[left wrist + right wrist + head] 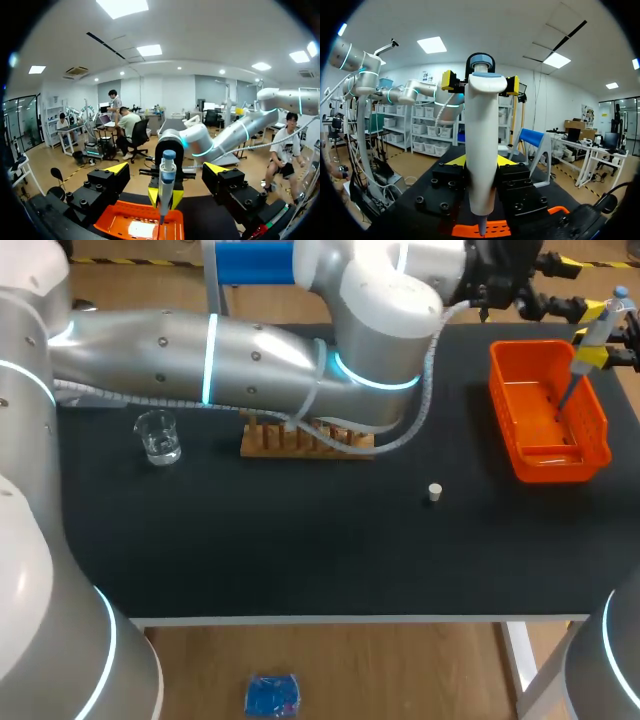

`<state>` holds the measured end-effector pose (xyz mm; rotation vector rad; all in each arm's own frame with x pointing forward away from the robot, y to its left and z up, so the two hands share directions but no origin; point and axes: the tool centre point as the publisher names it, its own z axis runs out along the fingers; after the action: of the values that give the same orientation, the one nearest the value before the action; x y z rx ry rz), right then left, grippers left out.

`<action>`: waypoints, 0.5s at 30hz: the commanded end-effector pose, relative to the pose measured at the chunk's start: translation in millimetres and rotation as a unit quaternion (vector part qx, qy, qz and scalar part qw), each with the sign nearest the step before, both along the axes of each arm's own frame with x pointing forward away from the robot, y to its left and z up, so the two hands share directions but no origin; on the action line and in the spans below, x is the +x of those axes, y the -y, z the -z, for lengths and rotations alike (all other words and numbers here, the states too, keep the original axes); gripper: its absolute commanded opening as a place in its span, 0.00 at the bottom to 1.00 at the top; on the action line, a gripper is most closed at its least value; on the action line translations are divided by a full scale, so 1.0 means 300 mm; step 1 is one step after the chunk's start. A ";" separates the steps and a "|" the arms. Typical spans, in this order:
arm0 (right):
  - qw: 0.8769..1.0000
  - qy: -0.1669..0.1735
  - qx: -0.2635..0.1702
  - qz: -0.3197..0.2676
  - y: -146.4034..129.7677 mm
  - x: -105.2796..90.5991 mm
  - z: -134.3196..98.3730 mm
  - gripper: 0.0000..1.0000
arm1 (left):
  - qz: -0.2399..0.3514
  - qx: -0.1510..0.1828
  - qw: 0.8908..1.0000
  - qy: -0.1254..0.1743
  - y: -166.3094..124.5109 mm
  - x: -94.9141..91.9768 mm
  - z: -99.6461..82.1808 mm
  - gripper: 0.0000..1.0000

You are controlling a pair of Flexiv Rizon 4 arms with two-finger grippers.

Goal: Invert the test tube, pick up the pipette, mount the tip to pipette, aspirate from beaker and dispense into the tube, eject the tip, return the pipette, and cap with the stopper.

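My right gripper (481, 161) is shut on the white pipette (482, 145) and holds it upright over the orange bin (595, 430) at the table's far right. In the head view the pipette (598, 330) has a blue top, and its thin shaft points down into the bin. My left gripper (167, 170) reaches across from the left and stands open. Its yellow fingertips (119, 168) flank the pipette's (166, 180) upper end without touching it. A glass beaker (158, 436) stands at the left. A small white stopper (434, 492) lies mid-table.
A wooden tube rack (305, 438) stands behind the table's middle, partly hidden by my left arm (250, 360), which spans the back of the table. The orange bin (140, 225) lies under both grippers.
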<state>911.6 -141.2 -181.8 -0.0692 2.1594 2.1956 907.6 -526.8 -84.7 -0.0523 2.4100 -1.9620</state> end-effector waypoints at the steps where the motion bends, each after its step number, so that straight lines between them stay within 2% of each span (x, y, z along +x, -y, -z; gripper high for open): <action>1: 1.000 0.000 -0.002 0.001 -0.001 -0.001 -0.004 0.00 | 0.046 0.042 0.998 -0.023 -0.124 0.000 -0.021 1.00; 6: 1.000 0.000 -0.002 0.001 -0.001 -0.001 -0.004 0.00 | 0.037 0.049 0.997 -0.038 -0.172 -0.033 -0.001 1.00; 15: 1.000 0.000 -0.002 0.001 -0.001 -0.001 -0.004 0.00 | -0.013 0.038 0.998 -0.057 -0.255 -0.180 0.079 1.00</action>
<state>911.6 -141.2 -181.8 -0.0690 2.1594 2.1956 873.8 -468.0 -107.7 -0.1439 2.5833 -1.9170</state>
